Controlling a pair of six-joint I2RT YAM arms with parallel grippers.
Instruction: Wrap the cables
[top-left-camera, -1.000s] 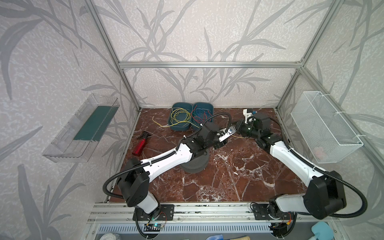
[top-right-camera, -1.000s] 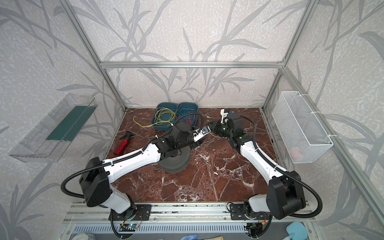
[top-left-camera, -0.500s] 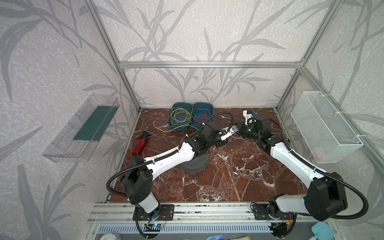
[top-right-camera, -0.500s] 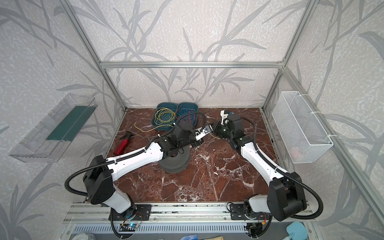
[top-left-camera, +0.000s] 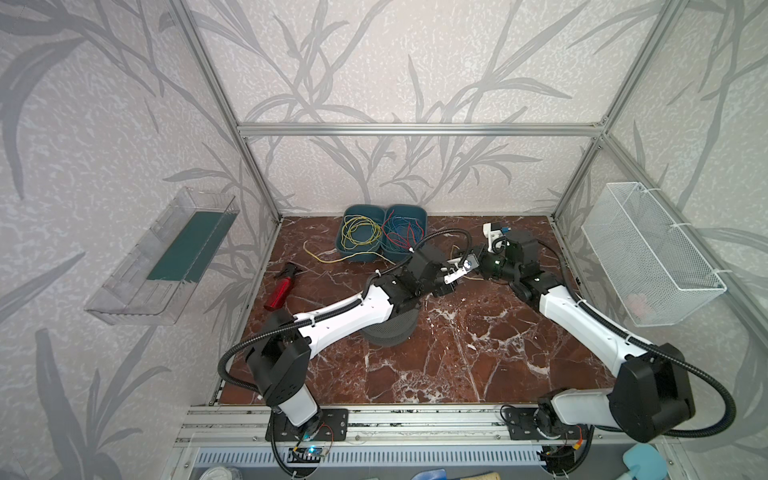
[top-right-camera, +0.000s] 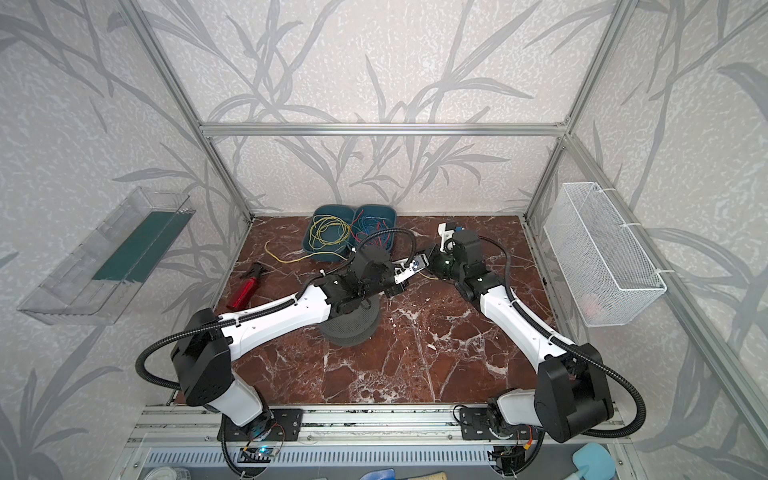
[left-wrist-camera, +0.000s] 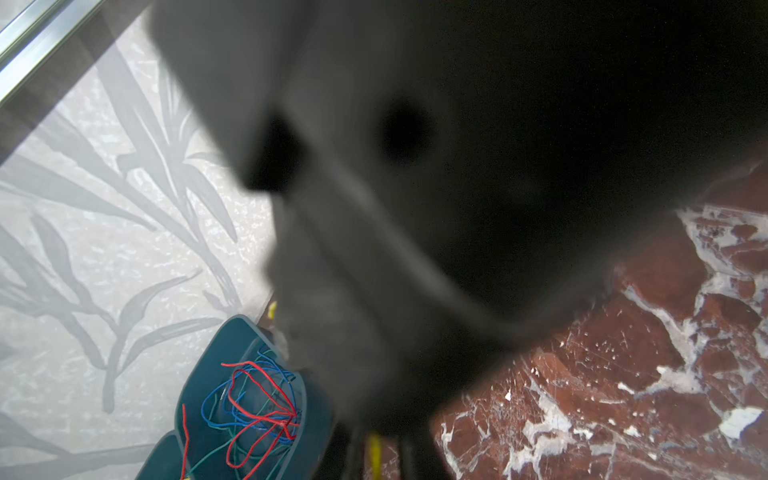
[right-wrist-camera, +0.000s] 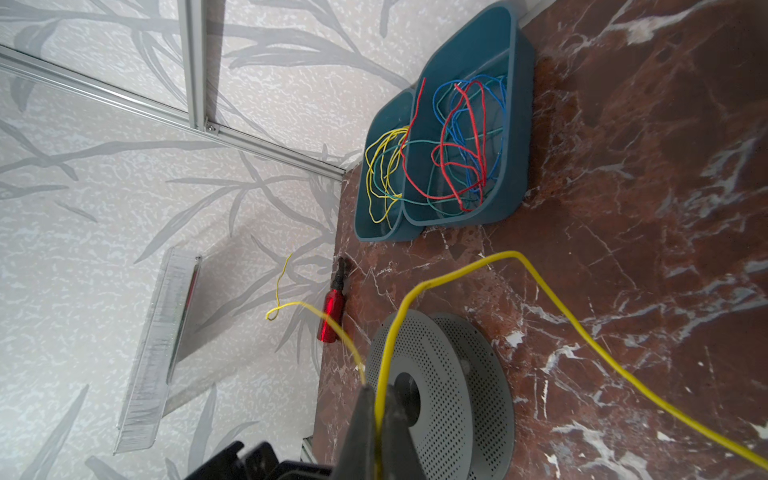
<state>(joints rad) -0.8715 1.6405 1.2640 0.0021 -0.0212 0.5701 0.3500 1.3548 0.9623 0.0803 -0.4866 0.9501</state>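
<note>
One thin yellow cable (right-wrist-camera: 511, 254) is pinched in my shut right gripper (right-wrist-camera: 376, 419) and arcs away over the marble floor. My left gripper (left-wrist-camera: 376, 455) is shut on a yellow cable (left-wrist-camera: 375, 451) too. Most of the left wrist view is blocked by a dark blurred body close to the lens. In both top views the left gripper (top-left-camera: 464, 266) and right gripper (top-left-camera: 478, 261) meet at the back centre, almost touching. A yellow cable (top-left-camera: 345, 259) trails across the floor in front of the bins. More yellow cables (top-left-camera: 359, 232) lie coiled in the left teal bin (top-left-camera: 340, 243).
The right teal bin (top-left-camera: 424, 218) holds red and blue wires. A grey perforated spool (top-left-camera: 390, 330) lies under the left forearm. A red spray bottle (top-left-camera: 282, 289) rests at the left floor edge. A clear shelf (top-left-camera: 166, 257) and a wire basket (top-left-camera: 648, 253) hang on the side walls.
My left arm has reached further toward the right gripper, and its jaws have closed on the yellow cable. The right gripper has stayed shut and barely moved.
</note>
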